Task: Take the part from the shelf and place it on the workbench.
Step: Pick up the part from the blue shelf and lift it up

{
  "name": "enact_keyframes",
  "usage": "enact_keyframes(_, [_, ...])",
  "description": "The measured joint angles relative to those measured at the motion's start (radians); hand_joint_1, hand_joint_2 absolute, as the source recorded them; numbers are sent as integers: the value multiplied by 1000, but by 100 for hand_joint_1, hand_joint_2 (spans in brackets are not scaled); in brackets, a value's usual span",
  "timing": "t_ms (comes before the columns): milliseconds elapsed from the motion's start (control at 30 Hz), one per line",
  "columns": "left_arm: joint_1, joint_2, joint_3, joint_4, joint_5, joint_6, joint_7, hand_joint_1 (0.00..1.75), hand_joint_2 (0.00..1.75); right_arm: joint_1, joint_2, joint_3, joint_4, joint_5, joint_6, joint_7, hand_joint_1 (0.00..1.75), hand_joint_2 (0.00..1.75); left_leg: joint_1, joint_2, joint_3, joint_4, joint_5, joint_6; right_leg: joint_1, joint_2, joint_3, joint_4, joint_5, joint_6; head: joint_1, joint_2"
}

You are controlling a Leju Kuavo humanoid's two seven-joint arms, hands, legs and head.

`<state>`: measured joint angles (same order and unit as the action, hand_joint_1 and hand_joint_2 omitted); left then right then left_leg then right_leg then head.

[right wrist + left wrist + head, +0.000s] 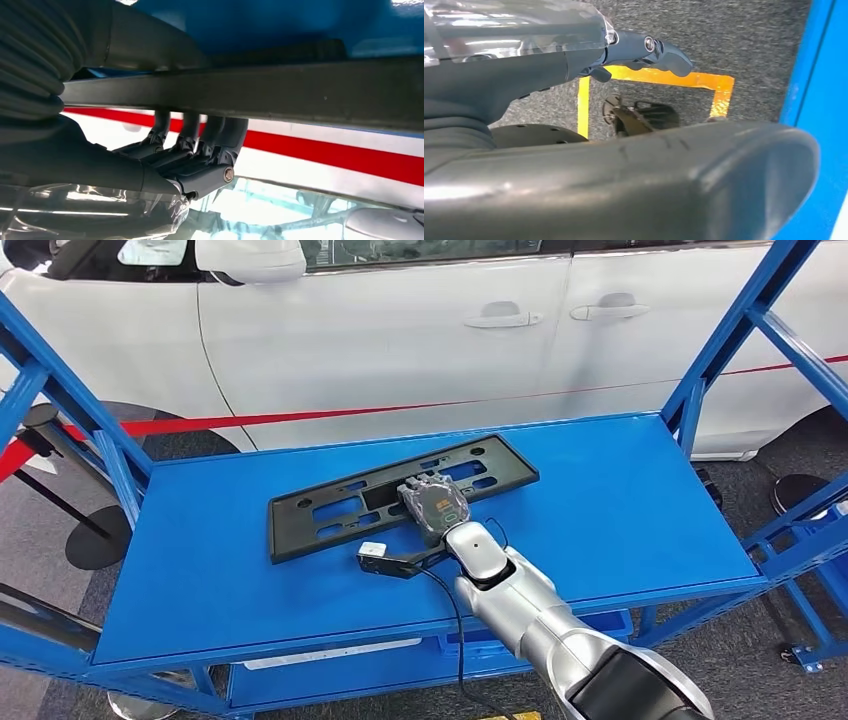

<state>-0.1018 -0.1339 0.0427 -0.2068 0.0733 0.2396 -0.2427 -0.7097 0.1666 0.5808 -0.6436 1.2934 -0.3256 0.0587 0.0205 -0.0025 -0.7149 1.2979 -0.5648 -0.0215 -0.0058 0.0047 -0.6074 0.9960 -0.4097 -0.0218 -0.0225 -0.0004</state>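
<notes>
The part (320,512) is a flat black plate frame with several cut-outs, lying aslant on the blue shelf top (620,510). My right hand (435,502) lies over the middle of its near edge. In the right wrist view the part's edge (280,95) runs as a dark bar, with my right hand (190,150) gripping it: the fingers (200,135) curl over one side and the thumb is on the other. My left hand (574,65) hangs beside the shelf above the floor, fingers out straight and holding nothing.
A white car (400,330) stands close behind the shelf, with a red barrier tape (300,417) in front of it. Blue slanted posts (720,350) flank the shelf top. Below my left hand the grey floor bears yellow tape (659,77).
</notes>
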Motion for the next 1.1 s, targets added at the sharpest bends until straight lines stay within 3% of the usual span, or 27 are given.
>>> enact_keyframes(67, [1,0,0,0,2,3,5,0,0,0,3,-11,6,-13,0,-4,175,175,0,0,38,-103,75,4,1,2,3,8,-8,4,0,0])
enact_keyframes(133, [0,0,0,0,1,3,8,0,0,-1,5,-21,11,-23,-2,-10,175,175,-3,-1,93,-226,127,12,4,4,2,20,-18,12,0,0])
enact_keyframes(167, [2,2,0,0,0,-4,5,0,0,0,5,-27,12,-26,-6,-10,175,175,-4,-2,105,-256,133,16,6,5,1,24,-21,17,0,0])
enact_keyframes(300, [40,36,-4,1,-9,-81,-61,0,0,4,-2,-67,12,-31,-25,-5,175,175,-5,-2,112,-271,133,38,3,5,-4,38,-35,38,1,0])
enact_keyframes(367, [58,52,-5,1,-10,-97,-77,0,0,4,-9,-87,12,-30,-26,-4,175,175,-1,0,115,-275,135,48,-1,2,-39,115,-81,48,1,0])
enact_keyframes(433, [70,63,-5,2,-9,-97,-79,0,0,8,-14,-101,12,-27,-28,-2,175,175,-2,0,115,-275,133,52,-4,1,-107,251,-140,56,1,0])
enact_keyframes(467, [73,65,-5,3,-9,-96,-80,0,0,12,-15,-107,11,-25,-32,-4,175,175,-2,-1,116,-275,132,53,-6,1,-134,300,-153,58,1,0])
enact_keyframes(500, [75,67,-5,3,-7,-95,-80,0,0,18,-16,-114,6,-26,-36,-9,175,175,-3,-1,117,-275,131,53,-7,0,-144,313,-145,59,1,0])
enact_keyframes(533, [76,67,-5,3,-5,-94,-81,0,0,25,-16,-123,-3,-34,-41,-20,175,175,-2,-2,119,-275,129,52,-7,0,-135,287,-120,57,1,0])
enact_keyframes(600, [77,67,-5,3,2,-89,-83,0,0,49,-16,-149,-55,-97,-43,-71,175,175,-3,-4,125,-275,125,47,-5,0,-72,149,-47,47,1,0])
enact_keyframes(667, [78,67,-5,4,7,-82,-84,0,0,84,-13,-188,-159,-243,-22,-155,175,175,-4,-4,129,-274,120,38,3,-1,-21,42,-11,35,1,0])
enact_keyframes(733, [78,67,-5,5,10,-74,-85,0,0,121,-5,-237,-311,-488,34,-241,175,175,-3,-1,134,-275,114,27,11,0,-9,22,-15,25,1,0])
enact_keyframes(833, [80,67,-5,7,10,-71,-96,0,0,197,2,-309,-613,-906,139,-277,175,175,-1,1,136,-247,85,14,4,-3,13,3,-14,8,0,0])
enact_keyframes(967, [87,67,-5,10,8,-79,-113,0,0,307,0,-357,-889,-1072,184,-290,175,175,1,1,37,-22,-30,5,2,-9,18,-2,-16,-1,0,0])
enact_keyframes(1000, [90,67,-5,10,7,-82,-119,0,0,332,-4,-366,-943,-1102,189,-305,175,175,1,1,25,1,-31,3,2,-8,17,-1,-17,0,0,0])
enact_keyframes(1033, [93,68,-5,10,6,-86,-127,0,0,356,-11,-375,-998,-1137,194,-318,175,175,1,1,32,-15,-11,3,2,-7,18,2,-19,1,0,0])
enact_keyframes(1100, [96,69,-5,10,4,-91,-138,0,0,394,-32,-395,-1101,-1204,207,-332,175,175,1,1,89,-139,59,5,0,-6,19,10,-26,9,0,0])
